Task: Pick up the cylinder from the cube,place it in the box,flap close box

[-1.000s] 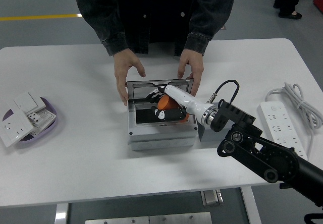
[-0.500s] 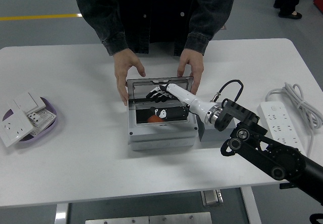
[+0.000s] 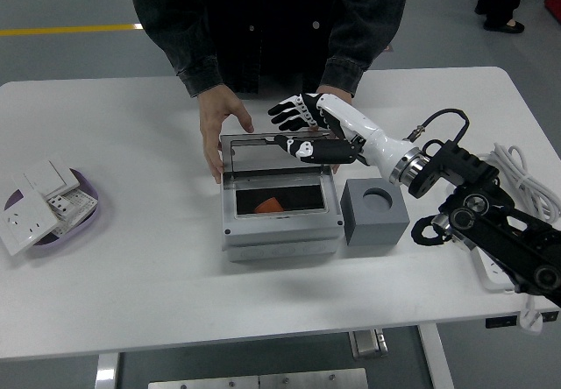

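orange cylinder (image 3: 269, 205) in the grey box (image 3: 280, 231), grey cube (image 3: 375, 211) to its right, white table (image 3: 158, 266), black-and-white right hand (image 3: 302, 124), purple bowl (image 3: 88, 222) far left.

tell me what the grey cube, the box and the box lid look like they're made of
Grey cube: matte, probably moulded or printed plastic, uniform dull grey with a round socket in the top.
Box: light grey casing, likely plastic or painted metal, smooth with small corner screws.
Box lid: glossy see-through panel in a grey frame, maybe clear plastic or glass, since it shows reflections.

White table (image 3: 131, 258), grey floor (image 3: 53, 3) with yellow line (image 3: 66, 31), bright even light
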Available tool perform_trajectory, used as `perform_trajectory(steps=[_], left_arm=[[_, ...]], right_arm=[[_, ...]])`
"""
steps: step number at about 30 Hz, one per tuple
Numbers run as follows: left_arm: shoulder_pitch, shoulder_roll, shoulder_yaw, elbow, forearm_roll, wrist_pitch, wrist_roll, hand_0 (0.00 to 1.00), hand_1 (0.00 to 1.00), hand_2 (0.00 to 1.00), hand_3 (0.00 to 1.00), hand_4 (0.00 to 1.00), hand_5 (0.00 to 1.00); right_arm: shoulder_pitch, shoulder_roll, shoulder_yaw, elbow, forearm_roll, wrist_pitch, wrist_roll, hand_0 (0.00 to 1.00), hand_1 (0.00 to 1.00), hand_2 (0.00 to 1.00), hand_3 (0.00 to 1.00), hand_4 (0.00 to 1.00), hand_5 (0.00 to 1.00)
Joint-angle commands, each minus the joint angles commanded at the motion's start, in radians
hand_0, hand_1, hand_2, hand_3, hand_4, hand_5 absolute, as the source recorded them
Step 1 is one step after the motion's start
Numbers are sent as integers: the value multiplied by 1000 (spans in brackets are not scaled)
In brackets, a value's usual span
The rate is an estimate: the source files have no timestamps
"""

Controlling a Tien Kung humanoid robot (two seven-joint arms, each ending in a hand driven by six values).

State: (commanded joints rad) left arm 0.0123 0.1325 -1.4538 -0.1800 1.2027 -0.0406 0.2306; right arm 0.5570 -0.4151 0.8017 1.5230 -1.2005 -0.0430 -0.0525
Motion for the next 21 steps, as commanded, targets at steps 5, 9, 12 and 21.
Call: perform_trajectory(steps=[5,9,12,21], left_arm=[[-1,2,-2,0,4,0,1,631,657,580,657,710,336],[-1,2,-5,0,5,-1,0,631,657,580,657,710,336],[-2,3,-6,0,5,-1,-2,631,657,579,657,710,335],[0,6,-5,0,4,-1,-2,631,658,581,660,707,335]], right_arm=[[65,25,-40,-93,-39,6,-23,736,659,698,705,675,285],[95,31,-86,-157,-37,9,-32,736,659,698,705,675,285],[101,20,-115,-166,-30,12,-38,729,654,696,704,674,287],[96,-63,-150,-56,-24,2,-52,729,650,693,705,669,291]])
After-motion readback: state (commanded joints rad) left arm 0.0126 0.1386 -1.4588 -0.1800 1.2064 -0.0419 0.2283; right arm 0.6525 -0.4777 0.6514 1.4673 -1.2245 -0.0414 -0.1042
